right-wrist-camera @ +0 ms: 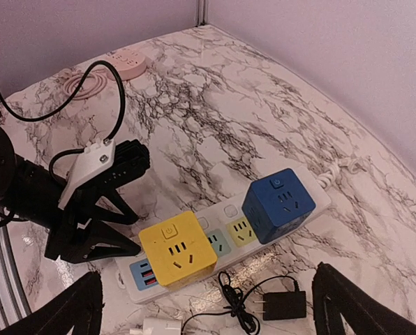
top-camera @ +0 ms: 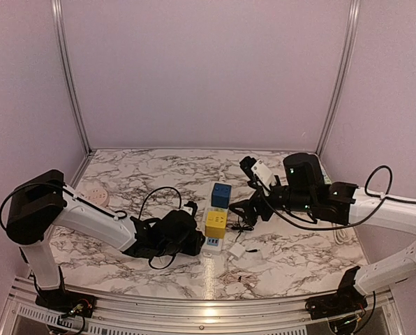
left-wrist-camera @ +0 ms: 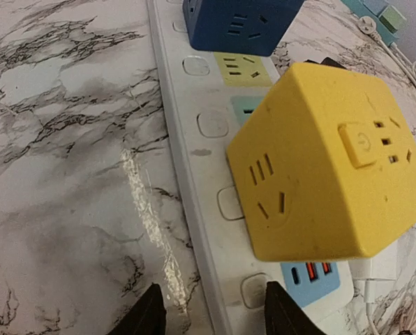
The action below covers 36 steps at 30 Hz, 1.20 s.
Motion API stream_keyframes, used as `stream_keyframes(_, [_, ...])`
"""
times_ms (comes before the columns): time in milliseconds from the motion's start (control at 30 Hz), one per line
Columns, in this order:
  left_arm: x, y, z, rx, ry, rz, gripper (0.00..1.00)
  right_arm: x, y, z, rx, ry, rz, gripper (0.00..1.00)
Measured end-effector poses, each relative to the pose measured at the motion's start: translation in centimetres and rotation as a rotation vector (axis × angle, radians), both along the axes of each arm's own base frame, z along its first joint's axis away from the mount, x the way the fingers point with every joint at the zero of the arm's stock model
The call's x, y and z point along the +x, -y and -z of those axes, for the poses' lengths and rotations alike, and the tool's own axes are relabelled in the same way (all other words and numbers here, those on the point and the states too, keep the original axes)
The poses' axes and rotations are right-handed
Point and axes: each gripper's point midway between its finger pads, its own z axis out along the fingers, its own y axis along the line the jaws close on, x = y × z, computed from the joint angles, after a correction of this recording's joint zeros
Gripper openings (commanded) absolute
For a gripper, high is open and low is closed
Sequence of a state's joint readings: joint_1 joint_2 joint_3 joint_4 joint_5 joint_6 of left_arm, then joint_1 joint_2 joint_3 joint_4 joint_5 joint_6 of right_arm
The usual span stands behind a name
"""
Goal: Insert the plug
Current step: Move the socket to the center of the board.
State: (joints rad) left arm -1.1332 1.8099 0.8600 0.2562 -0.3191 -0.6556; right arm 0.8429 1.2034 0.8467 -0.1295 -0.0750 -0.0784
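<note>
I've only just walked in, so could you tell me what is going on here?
Two robot arms work at a white power strip carrying a yellow cube and a blue cube. The left gripper sits at the strip's yellow end, jaws apart. The right gripper hangs open above a loose black plug, not yet picked up.

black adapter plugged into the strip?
No, the black adapter lies loose on the table beside the power strip.

2 cubes: 1 yellow cube [right-wrist-camera: 176, 249], 1 blue cube [right-wrist-camera: 278, 204]. 1 white strip [right-wrist-camera: 319, 193]. 1 pink socket [right-wrist-camera: 124, 64]. 2 plugs: 1 black plug [right-wrist-camera: 285, 305], 1 white plug [top-camera: 237, 249].
</note>
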Motion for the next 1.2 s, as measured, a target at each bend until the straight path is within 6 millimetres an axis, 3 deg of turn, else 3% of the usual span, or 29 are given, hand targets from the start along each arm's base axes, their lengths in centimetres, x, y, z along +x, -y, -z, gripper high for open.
stream_keyframes(133, [0.8, 1.7, 0.0, 0.003, 0.004, -0.004, 0.44, -0.2, 0.5, -0.5, 0.008, 0.013, 0.008, 0.99])
stream_keyframes(300, [1.6, 2.2, -0.2, 0.024, -0.01, -0.003, 0.44, -0.4, 1.2, -0.9, 0.015, 0.03, 0.026, 0.98])
stream_keyframes(433, [2.4, 3.2, -0.1, 0.013, -0.027, 0.009, 0.44, -0.1, 2.0, -0.1, 0.002, 0.021, 0.073, 0.98])
stream_keyframes(600, [3.8, 6.5, 0.0, -0.033, -0.035, 0.043, 0.44, 1.2, 3.9, 2.4, -0.026, -0.036, 0.179, 0.99])
stream_keyframes(767, [5.2, 9.1, 0.2, -0.099, -0.05, 0.073, 0.43, 5.4, 7.6, 5.4, -0.024, -0.138, 0.347, 0.95])
stream_keyframes(933, [6.0, 9.2, 0.2, -0.148, -0.094, 0.101, 0.49, 9.0, 10.2, 10.9, -0.055, -0.295, 0.459, 0.83])
stream_keyframes(1033, [6.4, 8.9, 0.3, -0.146, -0.099, 0.104, 0.52, 10.5, 10.0, 14.0, -0.096, -0.378, 0.475, 0.76])
stream_keyframes(1200, [6.5, 8.8, 0.3, -0.134, -0.095, 0.109, 0.58, 11.0, 9.3, 16.7, -0.12, -0.45, 0.469, 0.71])
